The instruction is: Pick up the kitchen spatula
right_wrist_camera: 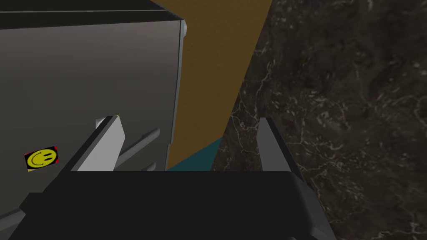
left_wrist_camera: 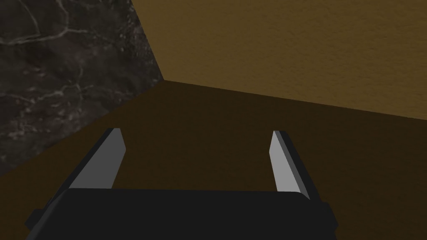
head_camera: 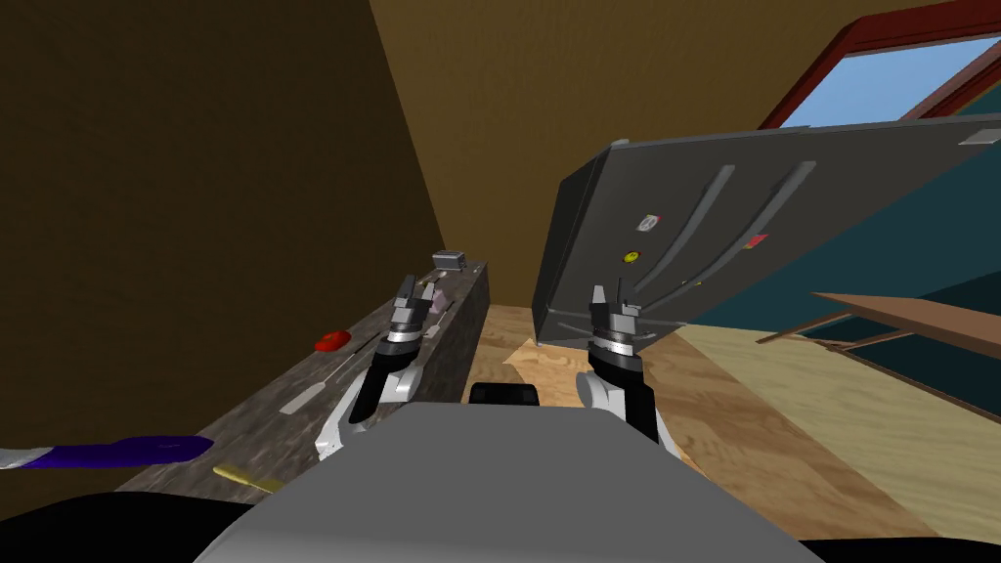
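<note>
1. A dark marbled worktop (head_camera: 244, 420) runs away from us on our left. At its near end lie a purple tool (head_camera: 127, 452) and a yellow tool (head_camera: 244, 477).
2. Further along lies what we take for the spatula (head_camera: 301, 398), flat on the worktop. Its pale blade is nearest us and its thin handle points toward the far end, so its long axis follows the worktop's length. A red thing (head_camera: 332, 340) sits just beside the handle, on the wall side.
3. Our left claw (head_camera: 416, 286) hangs over the worktop's far part, beyond the handle's end and apart from it. Its fingers (left_wrist_camera: 112, 158) stand wide apart with nothing between them.
4. A grey box (head_camera: 449, 260) stands at the worktop's far end.
5. Our right claw (head_camera: 608, 293) is off the worktop, before the dark fridge (head_camera: 733, 225). It is also spread wide and empty, with a yellow smiley magnet (right_wrist_camera: 41, 158) beside one finger.
</note>
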`<state>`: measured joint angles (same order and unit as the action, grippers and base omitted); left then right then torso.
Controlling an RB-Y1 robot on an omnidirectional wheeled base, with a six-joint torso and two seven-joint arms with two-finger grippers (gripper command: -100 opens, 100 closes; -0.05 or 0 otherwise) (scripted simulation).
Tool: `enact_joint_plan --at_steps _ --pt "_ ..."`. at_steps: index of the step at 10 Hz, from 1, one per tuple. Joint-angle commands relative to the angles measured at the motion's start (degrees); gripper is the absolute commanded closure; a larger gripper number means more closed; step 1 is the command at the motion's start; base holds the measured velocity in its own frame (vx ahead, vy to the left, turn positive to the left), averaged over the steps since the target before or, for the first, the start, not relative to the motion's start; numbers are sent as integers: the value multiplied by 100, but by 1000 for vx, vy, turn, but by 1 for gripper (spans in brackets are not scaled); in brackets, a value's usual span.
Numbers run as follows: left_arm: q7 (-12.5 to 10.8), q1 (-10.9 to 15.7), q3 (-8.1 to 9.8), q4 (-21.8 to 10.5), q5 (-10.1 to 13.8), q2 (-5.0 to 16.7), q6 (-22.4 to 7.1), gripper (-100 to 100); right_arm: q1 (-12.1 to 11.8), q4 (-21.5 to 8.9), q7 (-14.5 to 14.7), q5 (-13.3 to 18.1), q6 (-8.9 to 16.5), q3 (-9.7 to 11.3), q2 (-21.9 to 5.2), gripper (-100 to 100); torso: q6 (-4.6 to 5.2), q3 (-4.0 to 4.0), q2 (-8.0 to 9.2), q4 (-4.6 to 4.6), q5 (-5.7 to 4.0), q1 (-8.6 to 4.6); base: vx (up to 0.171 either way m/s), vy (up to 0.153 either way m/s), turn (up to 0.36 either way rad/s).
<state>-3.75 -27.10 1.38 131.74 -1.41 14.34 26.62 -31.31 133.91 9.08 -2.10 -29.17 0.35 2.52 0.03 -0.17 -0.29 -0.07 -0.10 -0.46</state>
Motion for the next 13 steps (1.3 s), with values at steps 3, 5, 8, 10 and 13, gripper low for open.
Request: enact_joint_plan --at_steps 3,5,8,10,13 --pt "-80 23 46 -161 65 567 27 -100 -1 0 0 0 0 -1 0 0 -4 -2 -3 -1 -1 0 84 -121 -123" --pt "-99 15 32 -258 107 812 26 -100 0 0 0 0 0 0 0 0 0 1 1 0 0 3 69 -98 -193" --pt "-123 -34 -47 -510 214 1304 1 -100 -1 0 0 0 0 -1 0 0 -5 6 10 2 0 8 66 -96 -141" --pt "-130 -74 -108 -667 277 1578 -24 -100 -1 0 0 0 0 -1 0 0 -6 9 16 3 2 16 39 -68 -109" --pt "-134 -122 -181 -844 346 1983 -55 -100 0 0 0 0 0 -1 -1 0 -3 9 16 4 3 18 45 -56 -123"
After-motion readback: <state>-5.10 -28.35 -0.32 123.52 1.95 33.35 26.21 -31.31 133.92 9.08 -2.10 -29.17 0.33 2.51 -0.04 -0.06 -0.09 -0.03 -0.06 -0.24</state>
